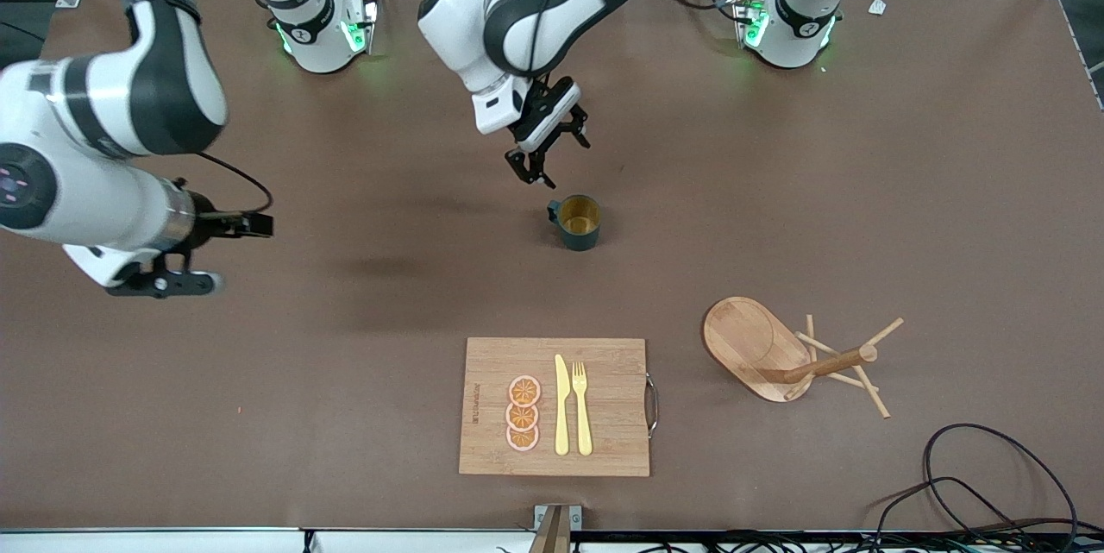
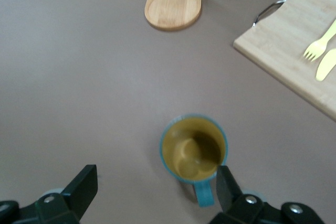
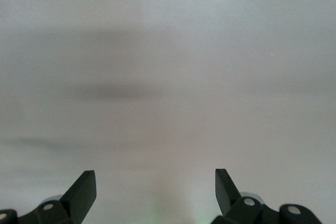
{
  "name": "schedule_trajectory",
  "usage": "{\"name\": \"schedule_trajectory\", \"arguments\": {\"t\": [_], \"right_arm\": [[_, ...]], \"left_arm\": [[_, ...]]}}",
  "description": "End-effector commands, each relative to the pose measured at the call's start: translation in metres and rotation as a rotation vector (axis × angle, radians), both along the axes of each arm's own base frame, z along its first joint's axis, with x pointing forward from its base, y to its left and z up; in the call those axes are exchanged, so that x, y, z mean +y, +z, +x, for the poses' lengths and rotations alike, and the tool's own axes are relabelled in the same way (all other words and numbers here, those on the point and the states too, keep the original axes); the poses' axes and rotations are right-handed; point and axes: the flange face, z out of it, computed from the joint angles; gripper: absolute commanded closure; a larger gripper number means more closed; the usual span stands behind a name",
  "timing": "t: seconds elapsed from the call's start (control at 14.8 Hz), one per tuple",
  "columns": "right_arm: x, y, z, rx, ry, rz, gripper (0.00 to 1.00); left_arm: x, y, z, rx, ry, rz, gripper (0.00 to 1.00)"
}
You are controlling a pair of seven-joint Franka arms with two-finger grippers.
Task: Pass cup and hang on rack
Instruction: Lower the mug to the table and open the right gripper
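The left arm reaches from its base toward mid-table, its gripper angled down with fingers apart just above the upright cup, while the right gripper, fingers also apart, hangs over bare table, well away from the rack

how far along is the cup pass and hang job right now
Nothing looks done yet: the cup stands upright on the table, ungrasped. In hand: the left gripper hangs open just above the cup, apparently about to grasp it. The right gripper moves open over bare table at its own end. Left: pick up, pass, and hang on the rack, whose pegs are bare.
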Motion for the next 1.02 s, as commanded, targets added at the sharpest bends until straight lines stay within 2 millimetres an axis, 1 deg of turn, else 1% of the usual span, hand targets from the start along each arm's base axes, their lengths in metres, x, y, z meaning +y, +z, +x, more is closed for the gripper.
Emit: {"name": "schedule_trajectory", "arguments": {"t": [0.0, 0.07, 0.14, 0.2, 0.34, 0.41, 0.47, 0.54, 0.61, 0.75, 0.81, 0.95], "right_arm": [[-0.026, 0.018, -0.039, -0.012, -0.013, 0.004, 0.00], [-0.037, 0.027, -0.042, -0.021, -0.033, 0.005, 0.00], [-0.046, 0.038, -0.045, -0.038, -0.047, 0.006, 0.00], [-0.054, 0.047, -0.046, -0.053, -0.063, 0.008, 0.00], [-0.073, 0.066, -0.045, -0.079, -0.098, 0.014, 0.00], [-0.076, 0.079, -0.044, -0.085, -0.109, 0.018, 0.00], [-0.083, 0.089, -0.043, -0.093, -0.120, 0.018, 0.00], [-0.088, 0.101, -0.041, -0.119, -0.129, 0.019, 0.00], [-0.089, 0.113, -0.038, -0.145, -0.134, 0.020, 0.00], [-0.089, 0.125, -0.032, -0.165, -0.134, 0.020, 0.00], [-0.087, 0.127, -0.034, -0.155, -0.132, 0.018, 0.00], [-0.087, 0.138, -0.034, -0.167, -0.133, 0.020, 0.00]], "left_arm": [[-0.015, -0.028, -0.003, -0.089, 0.006, 0.008, 0.00], [-0.019, -0.040, -0.008, -0.108, 0.000, 0.011, 0.00], [-0.021, -0.051, -0.009, -0.133, 0.011, 0.002, 0.00], [-0.022, -0.069, -0.010, -0.153, 0.027, -0.012, 0.00], [-0.020, -0.091, -0.004, -0.163, 0.032, -0.010, 0.00], [-0.021, -0.097, -0.001, -0.170, 0.029, -0.011, 0.00], [-0.021, -0.102, 0.004, -0.179, 0.030, -0.016, 0.00], [-0.025, -0.106, 0.001, -0.183, 0.019, -0.019, 0.00], [-0.025, -0.111, 0.003, -0.192, 0.023, -0.026, 0.00], [-0.026, -0.117, 0.003, -0.201, 0.033, -0.049, 0.00], [-0.025, -0.122, 0.003, -0.198, 0.033, -0.045, 0.00], [-0.025, -0.129, 0.002, -0.203, 0.044, -0.056, 0.00]]}}
